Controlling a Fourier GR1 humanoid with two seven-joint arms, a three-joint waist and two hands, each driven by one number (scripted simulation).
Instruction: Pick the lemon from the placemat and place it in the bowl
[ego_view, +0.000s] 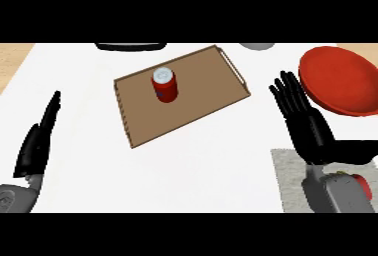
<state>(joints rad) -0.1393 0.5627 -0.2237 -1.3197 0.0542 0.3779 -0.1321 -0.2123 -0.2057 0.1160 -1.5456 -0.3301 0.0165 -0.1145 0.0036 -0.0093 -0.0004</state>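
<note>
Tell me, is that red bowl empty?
Empty as far as shown: the red bowl has only plain red inside, though the picture's edge cuts off part of it.

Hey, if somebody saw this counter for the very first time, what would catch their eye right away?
Probably the red bowl at the far right, then the red can with a silver top standing on the brown tray mid-counter. The right robot hand lies open beside the bowl, above a grey placemat; the left robot hand rests open at the left edge.
</note>
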